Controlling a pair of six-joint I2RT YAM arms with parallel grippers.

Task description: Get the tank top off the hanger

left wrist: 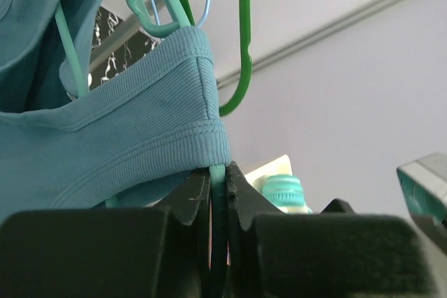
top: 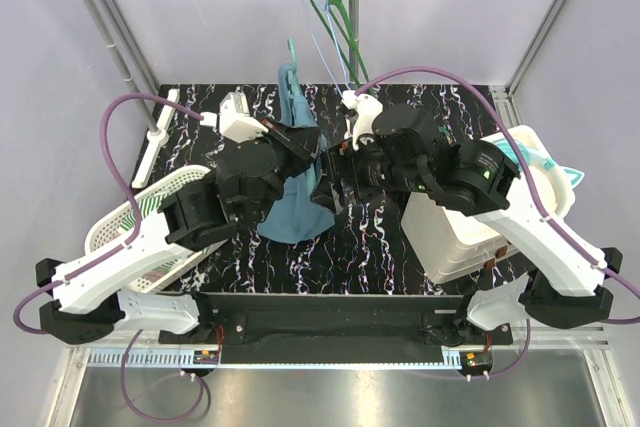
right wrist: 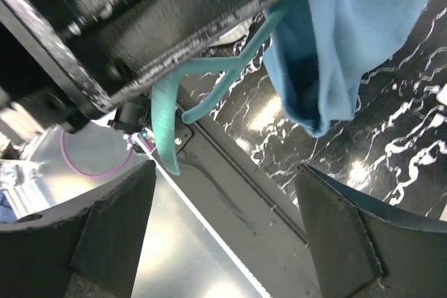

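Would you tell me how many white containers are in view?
2: a slotted basket on the left and a plain bin on the right, partly covered by the right arm. Others may be hidden.

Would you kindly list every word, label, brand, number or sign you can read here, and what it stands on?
No text can be read in any view.
The tank top shows no print or label.
The hanger bears no marking.
The white bin and the white basket show no lettering.
The small part at the table edge is too blurred to tell.
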